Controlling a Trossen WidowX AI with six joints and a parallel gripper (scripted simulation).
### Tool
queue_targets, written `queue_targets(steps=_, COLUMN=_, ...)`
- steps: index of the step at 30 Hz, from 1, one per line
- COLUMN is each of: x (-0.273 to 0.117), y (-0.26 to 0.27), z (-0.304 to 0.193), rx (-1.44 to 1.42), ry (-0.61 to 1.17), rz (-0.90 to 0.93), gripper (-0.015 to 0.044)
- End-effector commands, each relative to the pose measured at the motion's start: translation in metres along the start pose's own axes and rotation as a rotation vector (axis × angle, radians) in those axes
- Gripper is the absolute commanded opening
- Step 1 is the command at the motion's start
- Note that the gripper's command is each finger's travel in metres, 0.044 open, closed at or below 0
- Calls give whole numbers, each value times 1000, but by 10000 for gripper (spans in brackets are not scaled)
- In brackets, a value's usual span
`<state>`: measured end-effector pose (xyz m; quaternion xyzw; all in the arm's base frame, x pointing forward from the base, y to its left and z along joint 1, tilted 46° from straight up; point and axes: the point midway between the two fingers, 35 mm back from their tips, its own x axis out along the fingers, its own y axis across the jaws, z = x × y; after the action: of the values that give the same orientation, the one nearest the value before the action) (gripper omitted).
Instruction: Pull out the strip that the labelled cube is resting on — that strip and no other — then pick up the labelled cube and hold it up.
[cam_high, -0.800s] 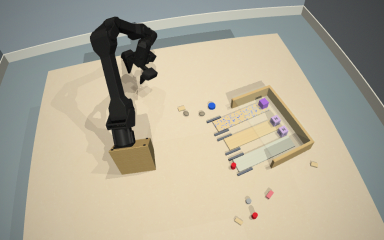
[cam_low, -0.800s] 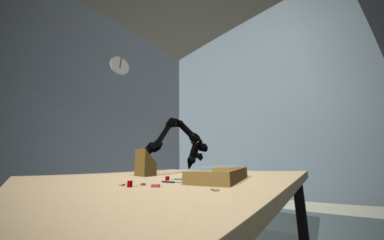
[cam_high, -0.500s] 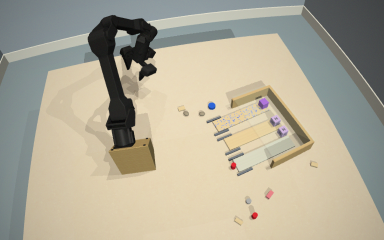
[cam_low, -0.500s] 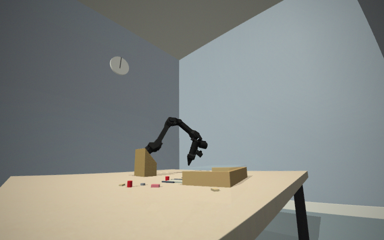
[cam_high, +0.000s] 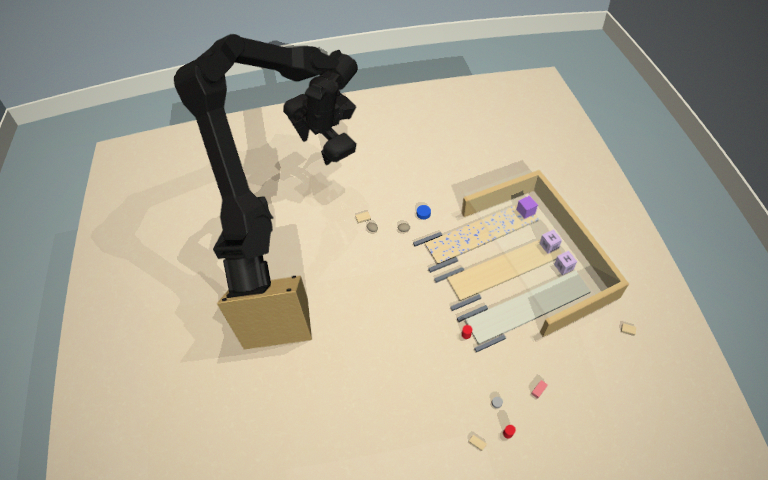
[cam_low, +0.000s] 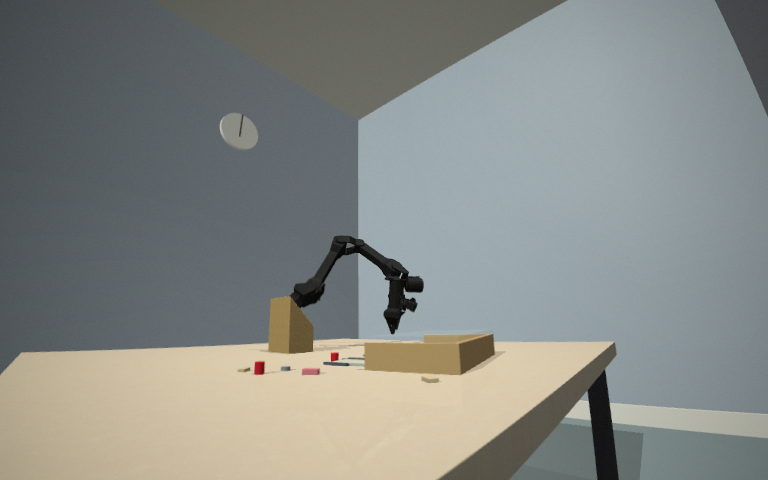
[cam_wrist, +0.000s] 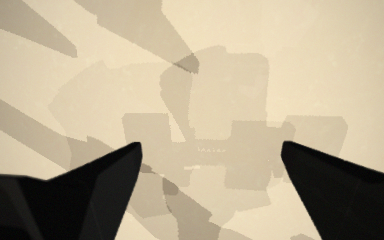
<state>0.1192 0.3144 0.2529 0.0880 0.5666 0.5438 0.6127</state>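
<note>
Nearest the exterior view's camera, scattered on the beige table top (cam_high: 169, 396): small red cylinder (cam_high: 509, 431), grey disc (cam_high: 496, 401), pink block (cam_high: 539, 388).

Further in, three-walled tan wooden tray (cam_high: 583, 237), open toward the arm's base. Inside, three long strips side by side, long axes running from the open mouth to the back wall, each ending in grey bar handles at the mouth: pale grey-green strip (cam_high: 526, 314), plain tan wooden strip (cam_high: 501, 271), blue-speckled tan strip (cam_high: 478, 233).

At the far ends, near the back wall: unlabelled purple cube (cam_high: 526, 206) on the speckled strip; two lilac cubes marked H (cam_high: 550, 241) (cam_high: 565, 262) by the plain tan strip, exact footing hard to tell.

Beyond, well apart from the tray, black arm on a tan pedestal (cam_high: 266, 316). Black gripper (cam_high: 323, 142) hanging above bare table, pointing down, fingers spread wide, holding nothing.
</note>
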Motion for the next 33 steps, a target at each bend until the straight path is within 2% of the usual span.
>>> queue_targets(steps=1, x=-8, y=-52, z=25, rx=62, ry=-115, rz=-24, gripper=400)
queue_targets(steps=6, x=-36, y=-136, z=51, rx=144, ry=-318, rz=-68, gripper=400)
queue_targets(steps=10, x=-68, y=-201, z=53, rx=201, ry=-480, rz=-114, gripper=400)
queue_targets(steps=19, x=-151, y=-319, z=2, rx=305, ry=-835, rz=-258, gripper=400)
queue_targets(steps=26, x=-199, y=-366, z=-66, rx=362, ry=-1069, rz=-396, gripper=400)
queue_targets(steps=33, x=-200, y=-367, z=-68, rx=363, ry=-1075, rz=-400, gripper=400)
